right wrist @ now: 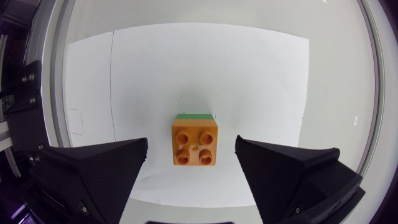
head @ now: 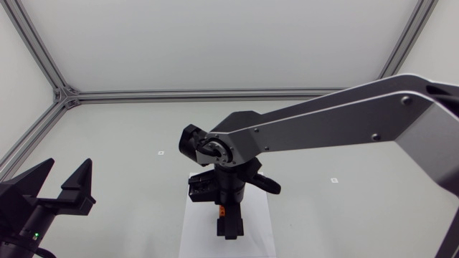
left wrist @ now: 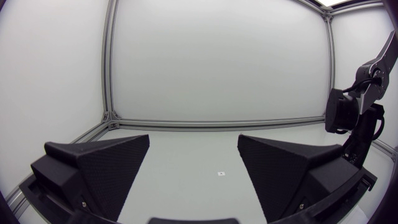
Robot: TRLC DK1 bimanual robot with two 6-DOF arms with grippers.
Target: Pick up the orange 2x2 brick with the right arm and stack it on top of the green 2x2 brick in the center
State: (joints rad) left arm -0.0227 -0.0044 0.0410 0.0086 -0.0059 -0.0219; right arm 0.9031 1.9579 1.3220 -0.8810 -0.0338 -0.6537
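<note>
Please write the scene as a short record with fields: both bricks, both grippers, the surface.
top of stack: orange plastic 2x2 brick, studs up, sitting on the green one
bottom of stack: green plastic brick, only one edge shows
right gripper: matte black, open, fingers either side of the stack, not touching
left gripper: matte black, open, empty
surface: white sheet under the stack

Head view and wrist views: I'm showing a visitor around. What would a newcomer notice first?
The silver right arm stretches from the right side to the centre, over a white sheet. There the orange brick sits untouched between the fingers of the open right gripper, a green brick just showing beneath it. The left gripper rests open at the near left.
</note>
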